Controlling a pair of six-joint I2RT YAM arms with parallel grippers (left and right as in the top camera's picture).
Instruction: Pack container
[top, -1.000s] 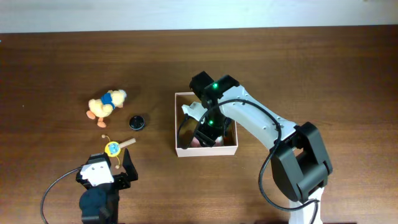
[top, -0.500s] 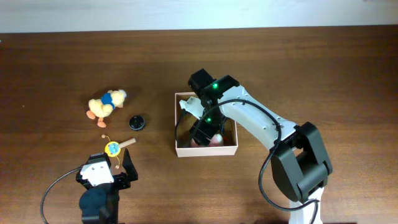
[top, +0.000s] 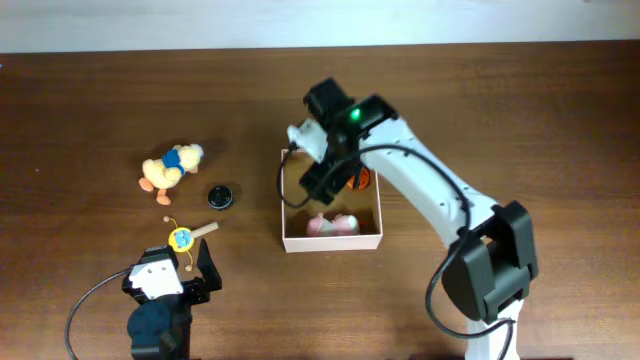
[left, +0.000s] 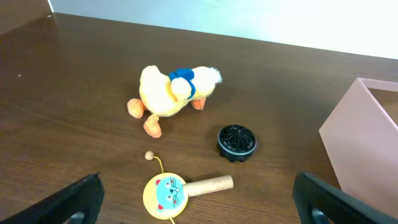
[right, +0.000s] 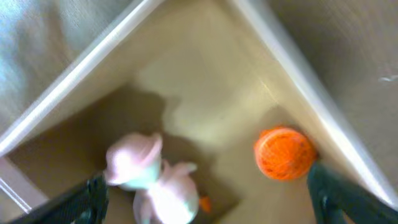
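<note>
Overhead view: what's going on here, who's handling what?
The right gripper hovers open over the container, holding nothing. A pink toy and an orange round piece lie inside. The left gripper is open and empty. A plush duck, black disc and cat-face rattle lie outside on the table.

Dark wooden table (top: 80, 120) carries plush duck (top: 170, 168), black knob (top: 220, 196), rattle (top: 185, 236) and container (top: 330, 241)
</note>
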